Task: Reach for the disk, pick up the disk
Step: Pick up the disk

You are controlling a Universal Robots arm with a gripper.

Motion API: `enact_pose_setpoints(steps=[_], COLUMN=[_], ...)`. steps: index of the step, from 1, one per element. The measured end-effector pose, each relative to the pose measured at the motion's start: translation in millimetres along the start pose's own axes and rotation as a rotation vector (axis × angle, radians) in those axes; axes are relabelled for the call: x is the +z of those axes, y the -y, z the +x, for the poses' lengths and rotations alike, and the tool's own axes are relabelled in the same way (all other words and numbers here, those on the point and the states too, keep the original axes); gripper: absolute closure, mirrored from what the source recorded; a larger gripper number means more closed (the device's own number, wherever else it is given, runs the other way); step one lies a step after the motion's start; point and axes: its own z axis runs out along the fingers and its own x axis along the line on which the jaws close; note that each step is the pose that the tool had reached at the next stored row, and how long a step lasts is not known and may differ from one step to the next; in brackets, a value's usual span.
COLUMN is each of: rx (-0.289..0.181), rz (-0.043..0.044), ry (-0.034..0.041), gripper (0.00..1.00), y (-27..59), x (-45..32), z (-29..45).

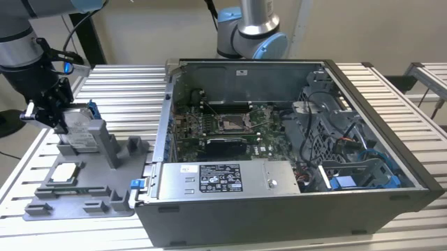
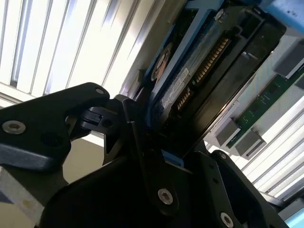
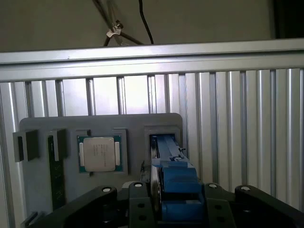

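Note:
The disk stands on edge in a slot of the grey holder tray at the exterior view's left, its white label and blue frame showing. My gripper is down around its upper end. In the first wrist view the blue-framed disk sits tight between the two black fingers, its far end in the tray's slot. The second wrist view shows the disk's circuit-board side with its gold connector, a finger pressed against it. The gripper is shut on the disk.
A white-topped square chip lies in the tray beside the disk, the same chip seen from the wrist. An open computer case with a labelled grey box stands close on the exterior view's right. A second arm's base rises behind it.

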Motion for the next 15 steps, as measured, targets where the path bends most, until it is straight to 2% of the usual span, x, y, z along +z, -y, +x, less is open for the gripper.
enact_pose_setpoints(steps=[5,11,15], rx=[0.000,0.000,0.000], rz=[0.0007,0.0001,0.0000], ry=[0.0006,0.0001,0.0001], gripper=[1.00,1.00,1.00], y=[0.0,-0.1,-0.2], x=[-2.9,-20.2,-28.2], z=[-0.1,-0.5,-0.7])
